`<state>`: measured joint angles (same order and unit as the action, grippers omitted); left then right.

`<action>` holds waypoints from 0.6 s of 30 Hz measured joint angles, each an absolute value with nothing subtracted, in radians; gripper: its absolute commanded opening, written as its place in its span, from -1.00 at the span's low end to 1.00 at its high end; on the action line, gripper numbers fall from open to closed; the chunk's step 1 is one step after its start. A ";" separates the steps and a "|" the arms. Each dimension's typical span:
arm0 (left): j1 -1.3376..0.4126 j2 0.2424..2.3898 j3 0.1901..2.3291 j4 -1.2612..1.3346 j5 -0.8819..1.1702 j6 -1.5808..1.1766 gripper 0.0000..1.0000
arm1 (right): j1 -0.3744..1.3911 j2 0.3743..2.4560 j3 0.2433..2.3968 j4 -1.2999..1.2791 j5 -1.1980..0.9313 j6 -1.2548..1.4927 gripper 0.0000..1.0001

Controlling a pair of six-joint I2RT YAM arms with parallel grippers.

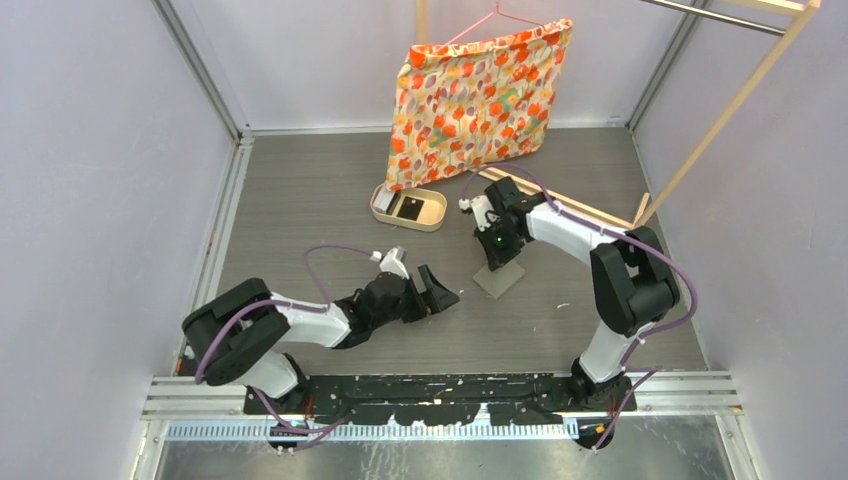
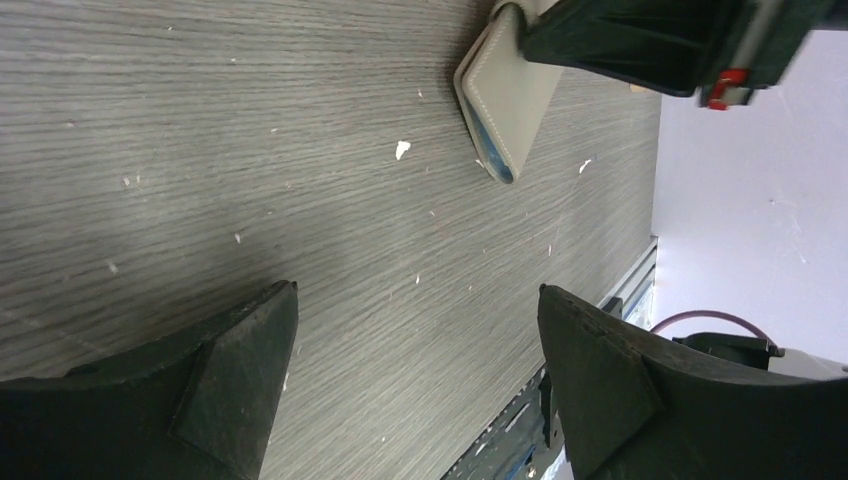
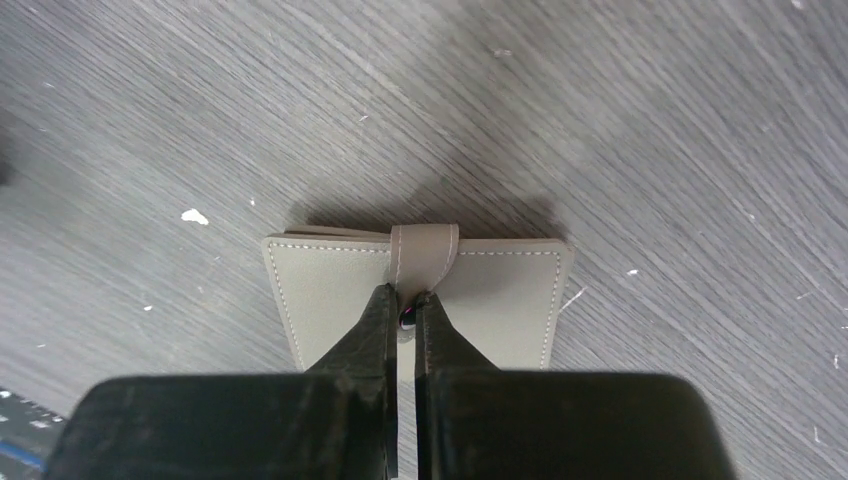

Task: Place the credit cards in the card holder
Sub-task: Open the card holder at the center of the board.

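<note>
Pinching card holder (image 3: 500, 300) strap (image 3: 425, 250) — right tool (image 3: 406, 302) clamped.

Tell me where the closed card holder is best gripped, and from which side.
Grip the strap at its free end, coming down from above. The card holder lies flat and closed on the table, so its edges probably give little hold; the strap is the only loose part. The right gripper has its jaws shut there.
</note>
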<state>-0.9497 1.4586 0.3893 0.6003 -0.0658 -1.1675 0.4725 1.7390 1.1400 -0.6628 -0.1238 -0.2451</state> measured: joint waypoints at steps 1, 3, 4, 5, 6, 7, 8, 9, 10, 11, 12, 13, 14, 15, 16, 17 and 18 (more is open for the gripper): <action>-0.950 1.477 0.396 0.609 -0.065 -1.174 0.69 | 0.453 1.729 1.140 -0.663 -0.155 -0.236 -0.98; -0.953 1.520 0.414 0.633 -0.065 -1.190 0.58 | 0.416 1.708 1.140 -0.664 -0.217 -0.224 -0.98; -0.954 1.542 0.425 0.646 -0.064 -1.199 0.54 | 0.403 1.699 1.140 -0.664 -0.241 -0.216 -0.98; -0.955 1.569 0.439 0.664 -0.062 -1.206 0.52 | 0.390 1.689 1.140 -0.664 -0.264 -0.209 -0.98; -0.956 1.591 0.450 0.679 -0.060 -1.210 0.51 | 0.377 1.678 1.140 -0.664 -0.288 -0.202 -0.98; -0.956 1.623 0.466 0.704 -0.059 -1.222 0.50 | 0.367 1.666 1.140 -0.664 -0.311 -0.195 -0.98; -0.956 1.644 0.477 0.720 -0.059 -1.229 0.50 | 0.361 1.659 1.140 -0.664 -0.331 -0.188 -0.98; -0.956 1.667 0.490 0.739 -0.059 -1.234 0.50 | 0.356 1.651 1.140 -0.663 -0.354 -0.181 -0.98; -0.956 1.694 0.505 0.765 -0.059 -1.242 0.50 | 0.350 1.647 1.140 -0.663 -0.374 -0.175 -0.98; -0.956 1.716 0.517 0.784 -0.059 -1.247 0.50 | 0.342 1.643 1.140 -0.664 -0.399 -0.169 -0.98; -0.956 1.732 0.527 0.797 -0.059 -1.249 0.49 | 0.337 1.642 1.140 -0.663 -0.418 -0.164 -0.98; -0.956 1.752 0.540 0.813 -0.060 -1.249 0.48 | 0.331 1.641 1.139 -0.663 -0.442 -0.159 -0.98; -0.956 1.767 0.552 0.824 -0.060 -1.248 0.47 | 0.324 1.640 1.139 -0.664 -0.463 -0.155 -0.98; -0.956 1.785 0.567 0.834 -0.060 -1.240 0.47 | 0.319 1.638 1.138 -0.664 -0.482 -0.153 -0.98; -0.956 1.797 0.576 0.842 -0.061 -1.231 0.46 | 0.316 1.636 1.137 -0.664 -0.497 -0.151 -0.98; -0.956 1.806 0.585 0.847 -0.064 -1.219 0.46 | 0.311 1.631 1.135 -0.664 -0.512 -0.150 -0.98; -0.956 1.813 0.593 0.850 -0.068 -1.201 0.42 | 0.306 1.626 1.135 -0.667 -0.527 -0.150 -0.98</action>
<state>-0.9558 1.8133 0.5926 0.8497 -0.0685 -1.2011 0.3058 1.6260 1.1347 -0.6670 -0.5266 -0.1501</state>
